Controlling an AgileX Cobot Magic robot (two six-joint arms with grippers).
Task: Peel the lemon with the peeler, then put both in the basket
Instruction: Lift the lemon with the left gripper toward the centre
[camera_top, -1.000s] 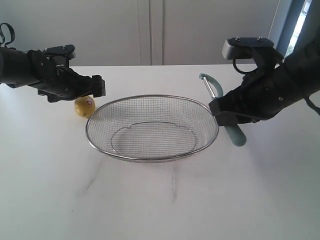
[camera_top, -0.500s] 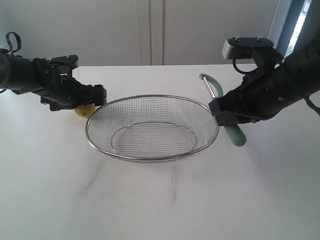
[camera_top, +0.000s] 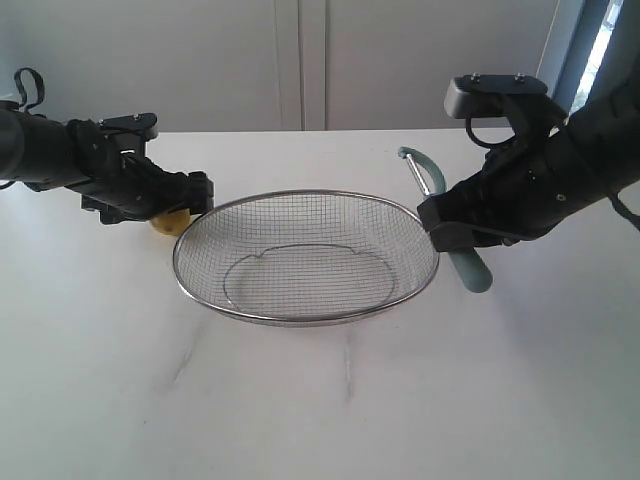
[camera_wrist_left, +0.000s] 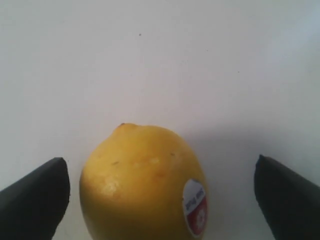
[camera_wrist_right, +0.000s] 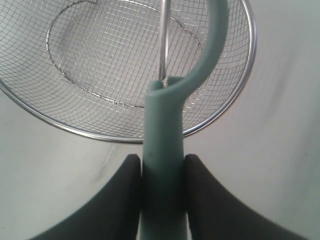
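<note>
Closest to my left end effector (camera_wrist_left: 160, 200) is the lemon (camera_wrist_left: 142, 182). It sits on the counter (camera_top: 320, 420) straight ahead, inside the widely spread fingers (camera_wrist_left: 35, 200). It is nearer one finger than the other and, as far as I can see, touches neither. Its nub points away from the wrist, so I judge the long axis runs roughly along my reach, and a plain squeeze should catch it across the short way. This is clearly the nearer arm for it. The sticker (camera_wrist_left: 195, 207) on its flank is red and white; the printing is too blurred for me to read, and I see no other label anywhere. Just beside the lemon is the basket (camera_top: 300, 318), its rim close to my left fingers. Across the basket, my right end effector (camera_wrist_right: 162, 192) is pinching the peeler (camera_wrist_right: 162, 125) by its teal handle, tilted with the blade head uppermost near the rim; whether the head hangs over the mesh I cannot tell
</note>
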